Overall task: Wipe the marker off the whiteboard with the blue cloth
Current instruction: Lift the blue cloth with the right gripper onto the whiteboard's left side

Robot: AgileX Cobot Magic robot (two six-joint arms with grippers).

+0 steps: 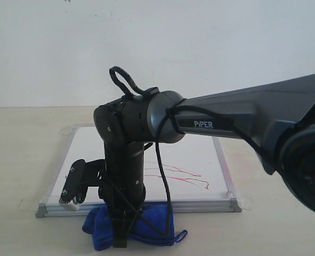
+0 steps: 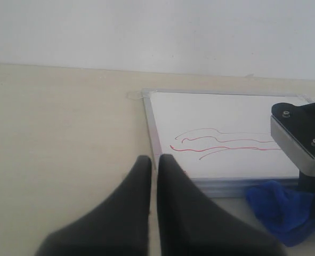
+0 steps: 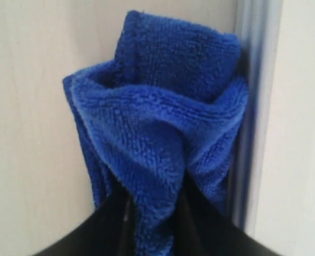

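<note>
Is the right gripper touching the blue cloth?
Touching. The right wrist view shows the right gripper pinching the blue cloth between its dark fingers.

A pale beige table [image 1: 18,160] carries a whiteboard [image 1: 85,146] in a thin silver frame, lying flat, and a bunched blue cloth [image 1: 101,226] that sits on the tabletop touching the board's near edge.

- blue cloth [image 3: 157,122]: soft fleecy stuff, microfibre by the look of it, fuzzy pile, totally matt
- whiteboard [image 2: 221,112]: smooth white face with a slight sheen
- frame [image 1: 200,204]: silvery metal, kinda brushed-looking; corner piece [image 1: 234,206] looks like grey plastic
- counter [image 2: 66,133]: pale wood-look top, faint grain, matt
- arm [image 1: 242,114]: dark grey shell, looks like hard plastic, smooth satin finish
- left hand [image 2: 154,160]: smooth matt black fingers
</note>
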